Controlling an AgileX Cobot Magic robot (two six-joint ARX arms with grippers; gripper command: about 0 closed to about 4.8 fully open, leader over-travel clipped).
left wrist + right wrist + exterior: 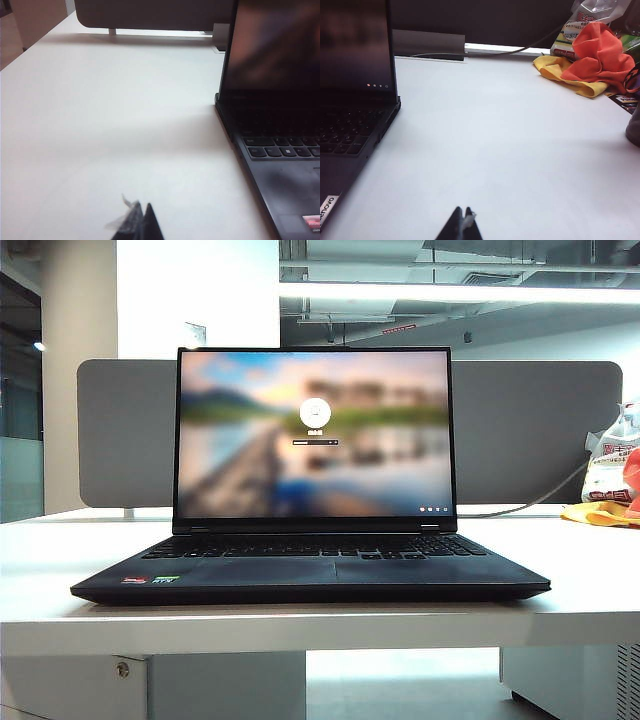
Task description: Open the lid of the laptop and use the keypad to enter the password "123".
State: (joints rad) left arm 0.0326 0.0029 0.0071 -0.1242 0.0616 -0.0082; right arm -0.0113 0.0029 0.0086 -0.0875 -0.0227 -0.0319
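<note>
On the white table (60,560), near its front edge and at the middle of the exterior view, the laptop (310,575) is seen standing open. Its lid (314,435) is raised to an upright position, and the screen is lit with a blurred landscape, a round profile icon and a narrow entry field beneath it. Small red and green stickers are noted on the palm rest at the exterior view's left. The keypad (440,546) is found at the right-hand end of the keyboard; its individual keys cannot be made out at this low viewing angle.

No arm or gripper is visible in the exterior view. The left gripper (141,224) is seen in the left wrist view only as two dark fingertips pressed together, with a scrap of pale tape at one tip; the jaws are closed and nothing is held. It is positioned above bare table, apart from the laptop's left edge. The right gripper (461,225) is shown in the right wrist view in the same manner, tips together with a bit of pale tape, closed and holding nothing, above bare table to the right of the laptop and clear of it.

Behind the laptop a grey divider (540,430) is recorded. A cable (490,52) is run along its foot. An orange cloth (597,52) is observed lying on a yellow cloth (560,72) at the table's far right, beside a plastic bag (612,460).
</note>
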